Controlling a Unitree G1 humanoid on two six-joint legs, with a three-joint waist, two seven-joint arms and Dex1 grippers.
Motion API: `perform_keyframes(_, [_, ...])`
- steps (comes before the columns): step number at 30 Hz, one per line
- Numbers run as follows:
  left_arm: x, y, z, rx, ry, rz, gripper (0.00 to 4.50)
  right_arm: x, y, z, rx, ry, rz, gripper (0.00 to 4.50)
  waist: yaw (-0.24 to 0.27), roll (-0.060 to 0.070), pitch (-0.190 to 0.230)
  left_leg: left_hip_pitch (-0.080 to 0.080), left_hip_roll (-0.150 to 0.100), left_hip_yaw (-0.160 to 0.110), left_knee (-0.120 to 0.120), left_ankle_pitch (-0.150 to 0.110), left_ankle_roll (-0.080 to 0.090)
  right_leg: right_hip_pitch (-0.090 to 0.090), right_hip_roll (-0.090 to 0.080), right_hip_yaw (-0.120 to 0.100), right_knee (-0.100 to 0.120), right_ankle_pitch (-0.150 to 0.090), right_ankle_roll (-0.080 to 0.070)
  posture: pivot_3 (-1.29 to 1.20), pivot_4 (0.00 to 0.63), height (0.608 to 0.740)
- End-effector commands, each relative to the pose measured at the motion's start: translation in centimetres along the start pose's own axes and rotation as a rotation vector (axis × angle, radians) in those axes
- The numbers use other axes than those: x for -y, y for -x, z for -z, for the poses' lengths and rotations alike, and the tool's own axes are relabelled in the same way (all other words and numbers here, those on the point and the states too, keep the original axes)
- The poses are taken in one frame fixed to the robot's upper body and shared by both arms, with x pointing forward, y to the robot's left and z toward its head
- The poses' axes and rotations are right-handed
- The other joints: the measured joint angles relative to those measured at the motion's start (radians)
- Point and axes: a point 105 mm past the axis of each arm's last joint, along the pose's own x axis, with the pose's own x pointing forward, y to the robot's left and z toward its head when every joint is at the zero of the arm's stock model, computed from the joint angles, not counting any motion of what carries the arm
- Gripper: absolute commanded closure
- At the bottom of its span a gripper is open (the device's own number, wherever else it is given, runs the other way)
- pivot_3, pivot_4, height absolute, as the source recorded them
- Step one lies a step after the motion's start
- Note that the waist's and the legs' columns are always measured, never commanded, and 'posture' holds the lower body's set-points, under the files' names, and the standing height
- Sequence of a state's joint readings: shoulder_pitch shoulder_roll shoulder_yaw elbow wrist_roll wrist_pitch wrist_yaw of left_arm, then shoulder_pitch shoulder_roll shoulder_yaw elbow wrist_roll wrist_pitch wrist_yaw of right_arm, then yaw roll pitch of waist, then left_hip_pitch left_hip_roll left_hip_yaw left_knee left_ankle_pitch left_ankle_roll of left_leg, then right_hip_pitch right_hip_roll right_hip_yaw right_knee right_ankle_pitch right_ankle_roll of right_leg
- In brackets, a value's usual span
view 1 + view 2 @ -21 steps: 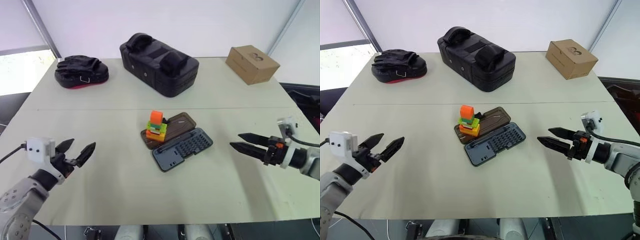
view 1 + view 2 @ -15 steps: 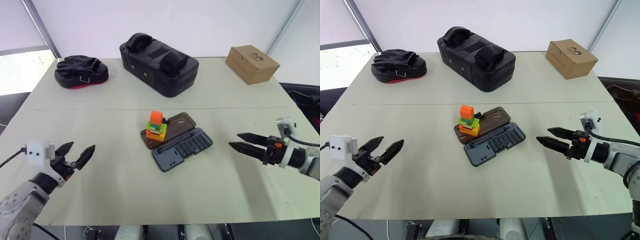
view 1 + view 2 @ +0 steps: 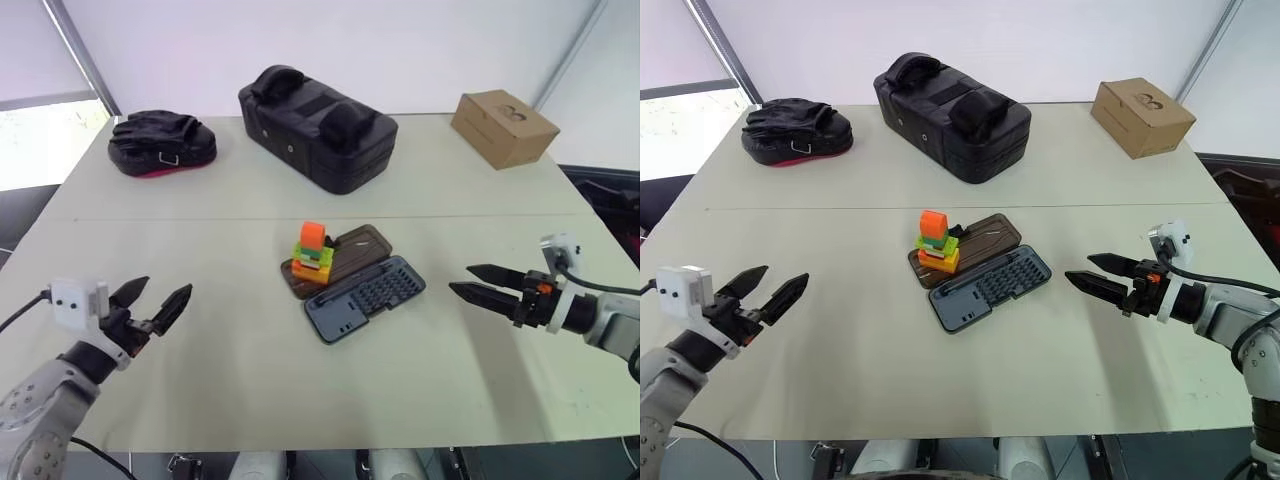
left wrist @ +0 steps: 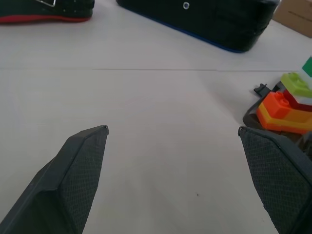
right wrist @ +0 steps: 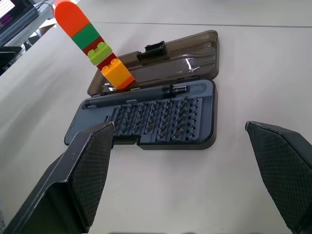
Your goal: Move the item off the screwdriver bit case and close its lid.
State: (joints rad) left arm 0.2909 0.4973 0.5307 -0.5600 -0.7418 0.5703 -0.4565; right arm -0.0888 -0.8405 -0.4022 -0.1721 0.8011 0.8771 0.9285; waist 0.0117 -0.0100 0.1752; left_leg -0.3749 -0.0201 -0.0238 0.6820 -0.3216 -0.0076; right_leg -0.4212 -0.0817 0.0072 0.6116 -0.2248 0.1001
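The screwdriver bit case (image 3: 368, 295) lies open at the table's middle, its dark grey base showing rows of bits. Its smoky-brown lid (image 3: 358, 246) is folded flat behind the base. The item (image 3: 314, 254), a stack of orange, green, yellow and red toy blocks, stands on the lid's left end (image 5: 92, 46). My left gripper (image 3: 166, 289) hovers open over bare table well to the left of the case. My right gripper (image 3: 459, 278) is open too, level, pointing at the case from the right, a short gap away. Neither holds anything.
A large black padded bag (image 3: 318, 125) sits behind the case. A black padded mitt with a red underside (image 3: 162, 143) lies at the back left and a cardboard box (image 3: 503, 127) at the back right. The table's front edge (image 3: 300, 445) runs just below both arms.
My right gripper has crept a little leftward toward the case. The left gripper has barely moved. The case and blocks are as before.
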Motion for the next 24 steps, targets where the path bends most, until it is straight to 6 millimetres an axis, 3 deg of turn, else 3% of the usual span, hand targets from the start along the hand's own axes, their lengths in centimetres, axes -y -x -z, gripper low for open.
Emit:
perform_keyframes(1, [0.2,0.0,-0.9,0.039,-0.026,0.016,0.05,-0.4,0.0,-0.6,0.03,0.031,-0.01,0.03,0.001,0.0,0.0,0.0,0.0,0.0,0.0,0.0,0.0,0.0,0.0,0.0,0.0,0.0,0.0,0.0,0.15,0.74])
perform_keyframes(13, [0.1,-1.2,-1.1,0.02,-0.075,0.081,0.05,-0.3,-0.3,-0.8,0.024,0.058,-0.006,0.03,-0.001,0.0,0.0,0.0,0.0,0.0,0.0,0.0,0.0,0.0,0.0,0.0,0.0,0.0,0.0,0.0,0.15,0.74])
perform_keyframes(17, [0.2,-2.8,-1.6,-0.001,-0.142,0.189,0.05,-1.7,-0.9,-1.0,-0.002,0.088,-0.069,0.03,0.001,0.0,0.0,0.0,0.0,0.0,0.0,0.0,0.0,0.0,0.0,0.0,0.0,0.0,0.0,0.0,0.15,0.74])
perform_keyframes(24, [0.3,-7.5,-2.1,-0.064,-0.258,0.459,0.05,-6.1,-2.0,-1.7,-0.056,0.145,-0.244,0.03,0.0,0.0,0.0,0.0,0.0,0.0,0.0,0.0,0.0,-0.001,0.001,-0.001,0.0,0.0,0.0,0.0,0.15,0.74])
